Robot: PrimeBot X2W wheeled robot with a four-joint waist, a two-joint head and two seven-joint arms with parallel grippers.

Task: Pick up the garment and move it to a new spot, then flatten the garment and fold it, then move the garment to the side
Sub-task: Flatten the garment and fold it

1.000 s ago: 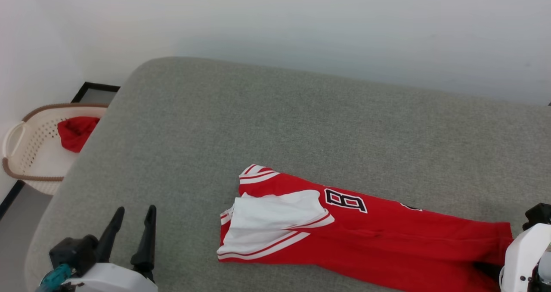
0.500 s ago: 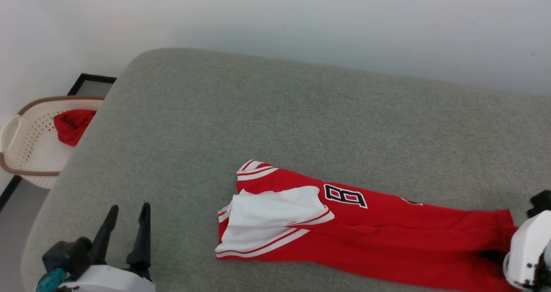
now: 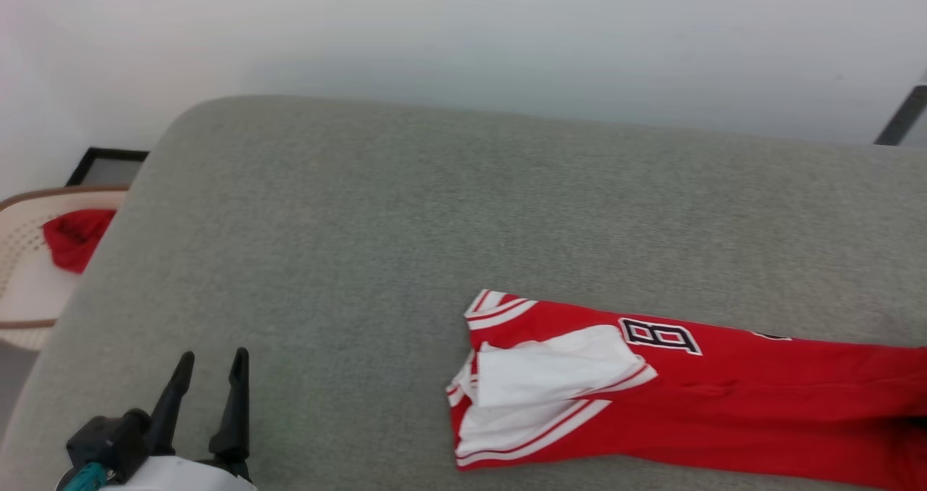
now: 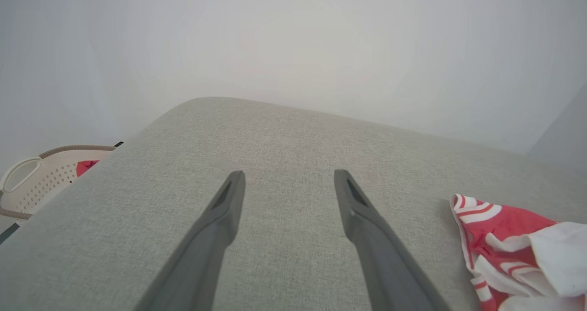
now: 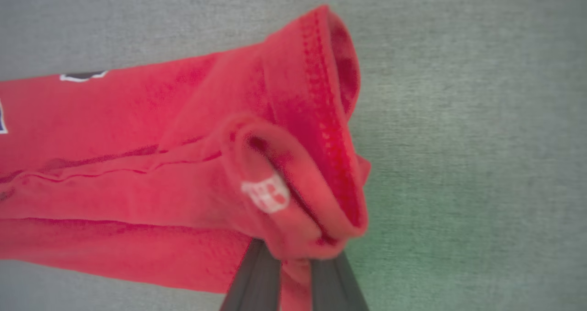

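Observation:
The garment (image 3: 724, 397), a red jersey with white panels and striped trim, lies folded into a long strip on the grey cushion (image 3: 405, 216), running off the head view's right edge. Its striped end (image 4: 500, 242) shows at the left wrist view's right. In the right wrist view my right gripper (image 5: 296, 267) is shut on the garment's hem (image 5: 321, 132), red cloth pinched between its fingers. My left gripper (image 3: 210, 364) stands open at the lower left, over bare cushion, well apart from the garment; nothing sits between its fingers (image 4: 220, 219).
A cream perforated basket (image 3: 22, 259) holding a plain red cloth (image 3: 72, 234) stands on the floor past the cushion's left edge. A white wall rises behind the cushion. A dark bar (image 3: 902, 118) shows at the upper right.
The head camera has turned, shifting the whole picture. The garment's strip has been drawn rightward across the cushion with the right gripper, whose pale wrist has left the head view. The left gripper stays open.

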